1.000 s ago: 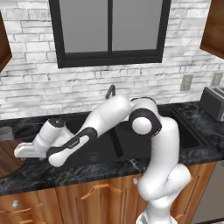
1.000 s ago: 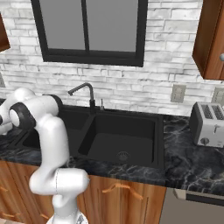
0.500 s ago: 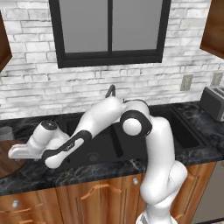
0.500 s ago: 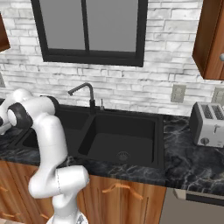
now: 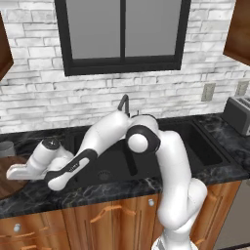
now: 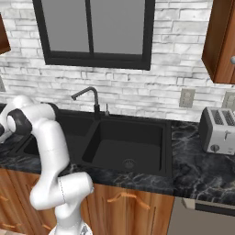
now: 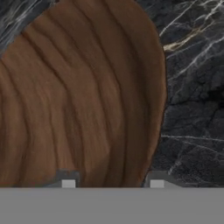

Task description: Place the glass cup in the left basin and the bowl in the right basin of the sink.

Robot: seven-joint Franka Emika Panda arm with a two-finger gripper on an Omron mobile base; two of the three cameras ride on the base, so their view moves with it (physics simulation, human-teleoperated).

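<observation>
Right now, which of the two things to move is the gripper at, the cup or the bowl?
The brown wooden bowl: the gripper straddles its rim. The small grey cup stands apart behind it.

I count one bowl under my gripper, one cup, two basins, one toaster.

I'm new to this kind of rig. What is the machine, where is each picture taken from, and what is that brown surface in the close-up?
The machine is a white robot arm on a driving base, in a rendered kitchen. Two cameras sit on the base behind the arm, left and right, looking over a black sink set in a dark marble counter. The close-up comes from a camera on the hand. Its brown surface is the wooden bowl, lying on the counter left of the sink. The two fingers straddle its rim, spread apart, gripping nothing. A glass cup stands behind the bowl, and a toaster sits at the far right.
</observation>
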